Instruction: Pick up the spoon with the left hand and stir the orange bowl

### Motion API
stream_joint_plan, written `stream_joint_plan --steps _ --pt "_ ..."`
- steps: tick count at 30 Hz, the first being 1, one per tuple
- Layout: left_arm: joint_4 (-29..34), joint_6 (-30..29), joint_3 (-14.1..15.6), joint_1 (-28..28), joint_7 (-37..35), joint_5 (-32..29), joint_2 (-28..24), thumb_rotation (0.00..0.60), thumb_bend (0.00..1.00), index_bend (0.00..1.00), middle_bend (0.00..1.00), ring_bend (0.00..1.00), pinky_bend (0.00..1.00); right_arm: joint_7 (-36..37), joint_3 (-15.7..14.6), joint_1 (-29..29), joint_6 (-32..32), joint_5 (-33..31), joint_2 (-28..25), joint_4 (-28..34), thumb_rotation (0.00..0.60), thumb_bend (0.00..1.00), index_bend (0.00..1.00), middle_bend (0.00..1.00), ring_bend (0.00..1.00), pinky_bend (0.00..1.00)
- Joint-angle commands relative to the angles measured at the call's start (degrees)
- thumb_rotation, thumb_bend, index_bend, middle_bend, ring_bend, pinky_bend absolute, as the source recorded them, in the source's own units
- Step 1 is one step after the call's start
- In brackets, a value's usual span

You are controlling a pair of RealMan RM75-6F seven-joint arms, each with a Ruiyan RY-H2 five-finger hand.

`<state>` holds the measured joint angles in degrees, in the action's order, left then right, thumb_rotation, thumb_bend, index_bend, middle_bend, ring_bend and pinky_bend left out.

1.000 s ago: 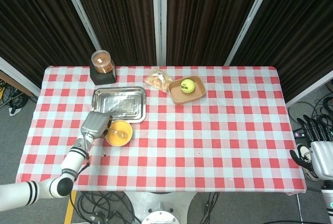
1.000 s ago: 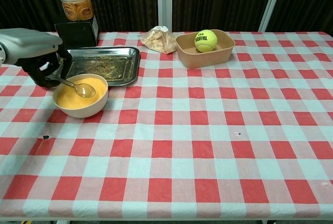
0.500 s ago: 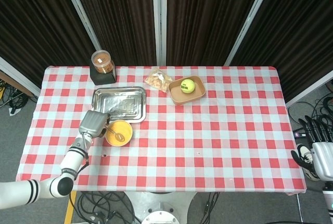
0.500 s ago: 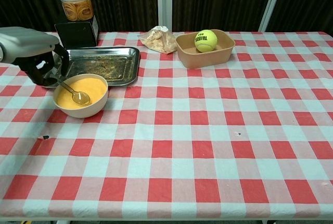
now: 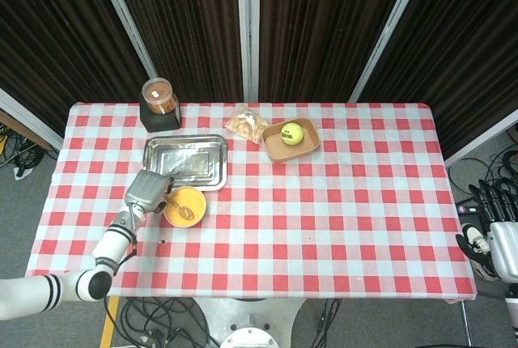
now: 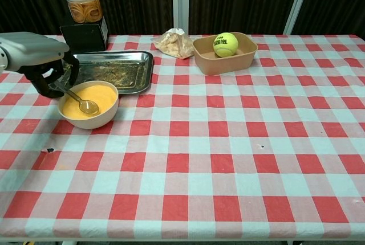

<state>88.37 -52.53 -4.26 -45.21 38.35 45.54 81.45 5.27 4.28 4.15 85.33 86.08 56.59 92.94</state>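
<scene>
The orange bowl (image 6: 88,104) (image 5: 184,205) stands on the checked cloth just in front of the metal tray. My left hand (image 6: 40,65) (image 5: 147,190) is at its left rim and grips the handle of the spoon (image 6: 80,100), whose scoop lies inside the bowl near the front. In the head view the spoon (image 5: 181,207) slants across the bowl. My right hand (image 5: 495,235) hangs off the table's right edge with its fingers spread and nothing in it; the chest view does not show it.
A metal tray (image 6: 113,69) lies behind the bowl. At the back left a jar of snacks (image 6: 82,4) stands on a black box. A bagged snack (image 6: 174,43) and a tan container (image 6: 224,56) holding a tennis ball (image 6: 226,43) sit at the back centre.
The spoon's scoop has moved from the bowl's middle toward its front left, and my left hand has shifted slightly with it. The right hand has barely moved.
</scene>
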Motion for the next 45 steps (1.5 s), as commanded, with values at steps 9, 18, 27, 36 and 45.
stream_joint_plan --steps 9,18,27,36,45 --pt "-0.77 1.56 1.00 -1.32 0.29 -1.81 -0.62 0.600 0.35 0.53 0.87 0.87 0.93 -0.24 0.06 0.01 -0.13 -0.17 0.03 0.18 0.600 0.23 0.00 0.00 0.00 0.00" --pt "1.36 0.35 2.33 -0.89 -0.03 -2.07 -1.78 0.600 0.35 0.55 0.87 0.87 0.93 -0.44 0.03 0.24 -0.49 -0.02 0.10 0.32 0.600 0.23 0.00 0.00 0.00 0.00" --pt "0.19 0.40 2.15 -1.23 -1.34 -1.76 -0.66 0.600 0.35 0.56 0.87 0.87 0.93 -0.57 -0.03 -0.01 -0.33 -0.22 -0.03 0.48 0.600 0.23 0.00 0.00 0.00 0.00" --pt "-0.21 -0.11 2.24 -1.34 -1.71 -1.64 -0.39 0.600 0.34 0.60 0.88 0.87 0.93 -0.73 -0.01 -0.01 -0.47 -0.35 -0.11 0.66 0.600 0.23 0.00 0.00 0.00 0.00" --pt "0.29 -1.11 2.33 -1.16 -1.82 -1.36 -0.62 0.600 0.35 0.63 0.89 0.87 0.93 -0.90 0.00 -0.05 -0.33 -0.24 -0.15 0.89 0.600 0.23 0.00 0.00 0.00 0.00"
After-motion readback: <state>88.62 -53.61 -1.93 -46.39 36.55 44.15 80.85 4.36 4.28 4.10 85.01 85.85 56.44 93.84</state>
